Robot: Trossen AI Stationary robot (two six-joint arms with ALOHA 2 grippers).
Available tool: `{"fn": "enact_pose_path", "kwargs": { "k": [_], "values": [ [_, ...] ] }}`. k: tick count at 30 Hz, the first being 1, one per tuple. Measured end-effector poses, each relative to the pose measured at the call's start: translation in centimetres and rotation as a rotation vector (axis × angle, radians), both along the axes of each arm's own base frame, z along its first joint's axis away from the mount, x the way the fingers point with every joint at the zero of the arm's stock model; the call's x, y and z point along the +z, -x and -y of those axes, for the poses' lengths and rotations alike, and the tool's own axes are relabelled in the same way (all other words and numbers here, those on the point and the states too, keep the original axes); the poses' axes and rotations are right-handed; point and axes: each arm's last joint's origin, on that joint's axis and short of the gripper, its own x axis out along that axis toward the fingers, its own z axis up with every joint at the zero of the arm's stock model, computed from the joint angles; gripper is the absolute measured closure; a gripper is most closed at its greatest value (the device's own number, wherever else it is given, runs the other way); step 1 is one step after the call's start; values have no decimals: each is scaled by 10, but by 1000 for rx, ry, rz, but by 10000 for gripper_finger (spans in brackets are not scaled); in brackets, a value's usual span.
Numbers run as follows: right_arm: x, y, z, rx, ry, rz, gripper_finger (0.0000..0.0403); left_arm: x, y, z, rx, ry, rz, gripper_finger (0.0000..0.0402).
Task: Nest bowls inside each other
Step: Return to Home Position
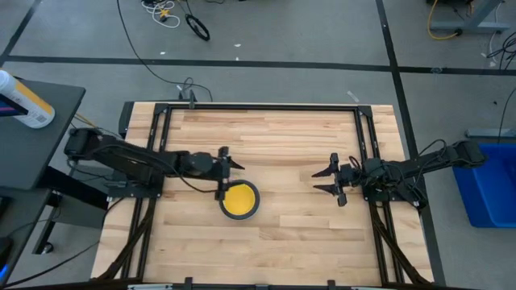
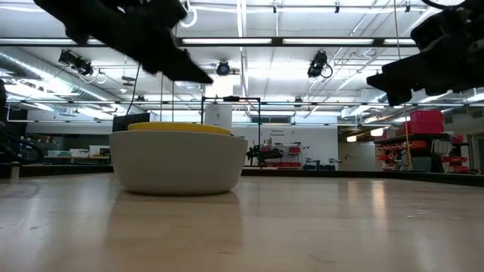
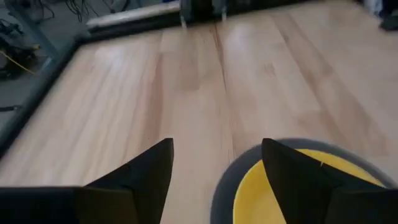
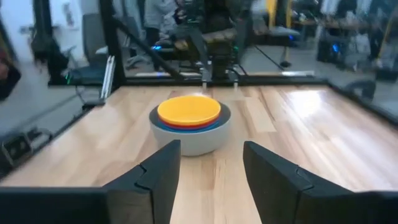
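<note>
The bowls stand nested in one stack on the wooden table [image 1: 282, 242], a little left of its middle. The grey bowl [image 2: 178, 162] is outermost and rests on its base. Inside it, the right wrist view shows a blue rim [image 4: 180, 129], a red rim [image 4: 186, 124] and the yellow bowl [image 4: 188, 109] on top. My left gripper [image 1: 228, 177] hovers open just above the stack's left far rim, touching nothing; its wrist view shows the yellow bowl [image 3: 280, 193] below one finger. My right gripper [image 1: 316, 180] is open and level, well to the stack's right, pointing at it.
Black frame rails [image 1: 161, 161] run along the table's left, right and far sides. Off the table, a white bottle [image 1: 24, 101] lies on a dark side stand at left, and a blue bin [image 1: 484, 189] stands at right. Bare wood lies between the stack and my right gripper.
</note>
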Motion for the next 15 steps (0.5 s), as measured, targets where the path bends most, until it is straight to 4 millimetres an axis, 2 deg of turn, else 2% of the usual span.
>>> {"fn": "enact_pose_path", "kwargs": {
  "k": [3, 8, 15],
  "values": [
    [1, 1, 0, -13, -74, 0, 222, 21, 15, 1, -7, 5, 50, 154],
    [4, 4, -4, 154, -55, 23, 227, 51, 49, 4, -22, 31, 110, 154],
    [34, 9, -6, 248, -61, -20, 237, 67, 90, 9, 0, 81, 112, 154]
  ]
}}
